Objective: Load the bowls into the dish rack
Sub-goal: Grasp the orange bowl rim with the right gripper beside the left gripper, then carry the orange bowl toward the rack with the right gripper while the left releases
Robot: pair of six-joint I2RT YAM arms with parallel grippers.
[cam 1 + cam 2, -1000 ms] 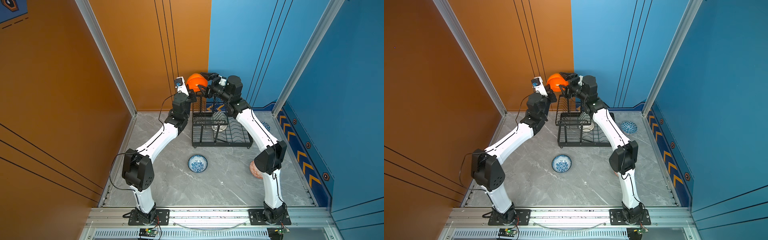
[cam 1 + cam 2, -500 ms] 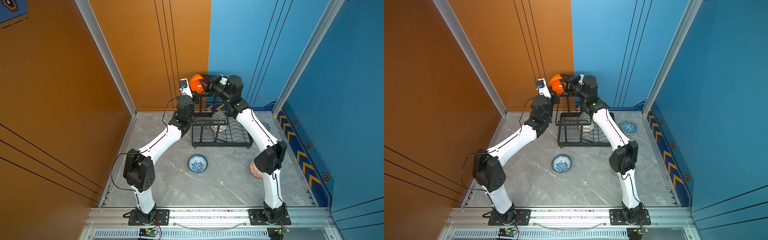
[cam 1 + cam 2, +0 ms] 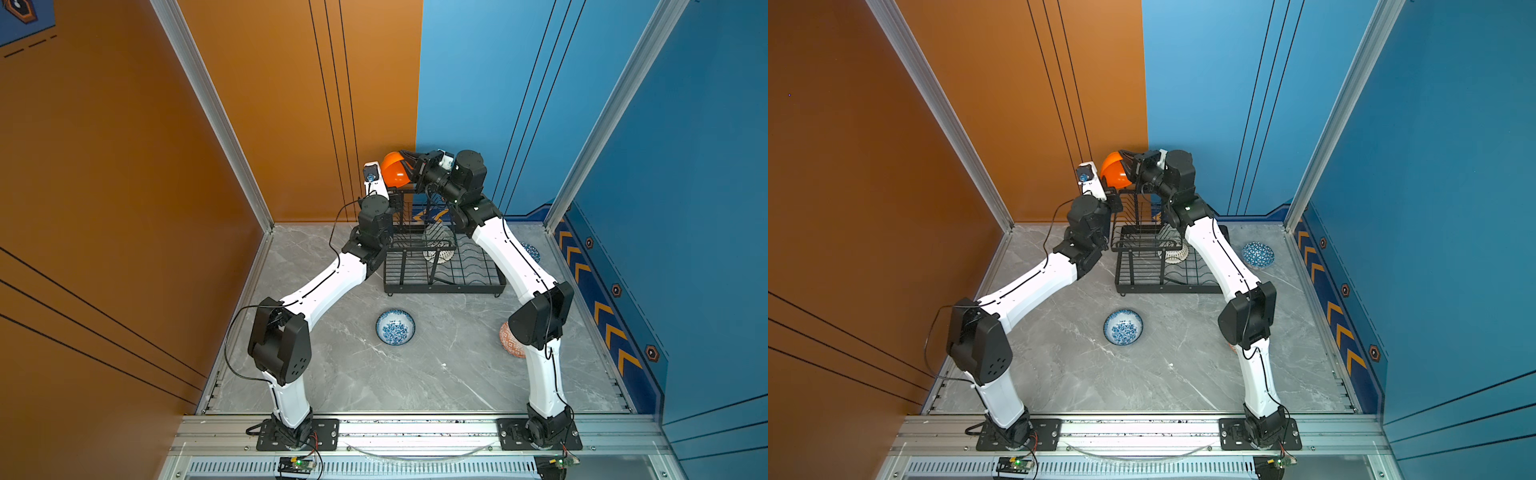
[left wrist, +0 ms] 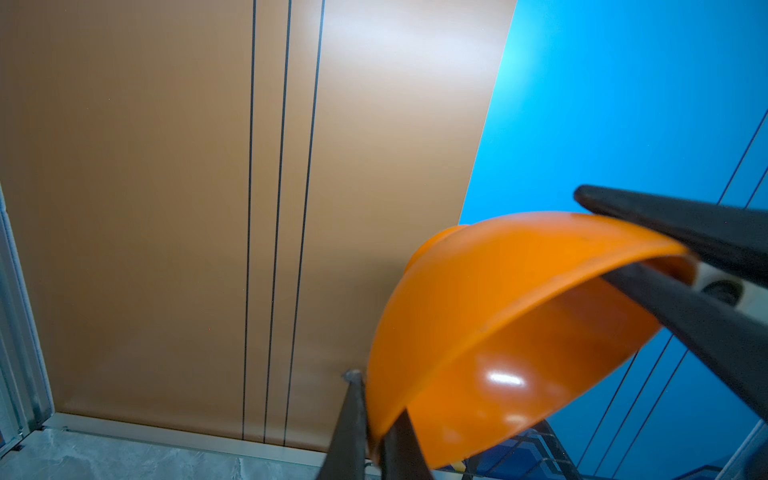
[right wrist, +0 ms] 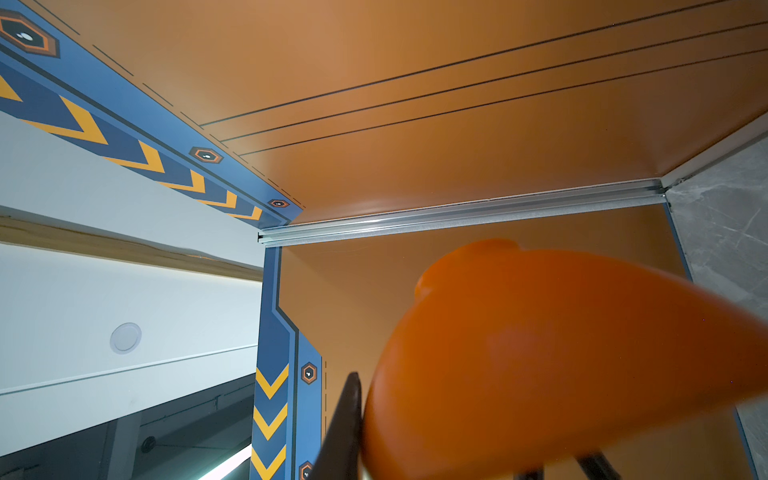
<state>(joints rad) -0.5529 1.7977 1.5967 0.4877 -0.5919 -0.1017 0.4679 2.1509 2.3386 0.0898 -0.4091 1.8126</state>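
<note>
Orange bowl (image 3: 1112,176) is high above the dish rack (image 3: 1163,288), tipped on its side with the opening toward my right gripper (image 3: 1128,166), which has one finger over the rim. Left gripper (image 3: 1109,194) is beside the bowl, pinching its rim. Lattice bowl (image 3: 1177,254) stands in the rack. Floral bowl (image 3: 1123,327) lies on the tabletop (image 3: 1084,374) in front, and the blue triangle bowl (image 3: 1258,254) is right of the rack.

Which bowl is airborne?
The plain orange bowl, held by the left gripper and right gripper above the dish rack; others, like the blue-floral bowl, rest lower.
</note>
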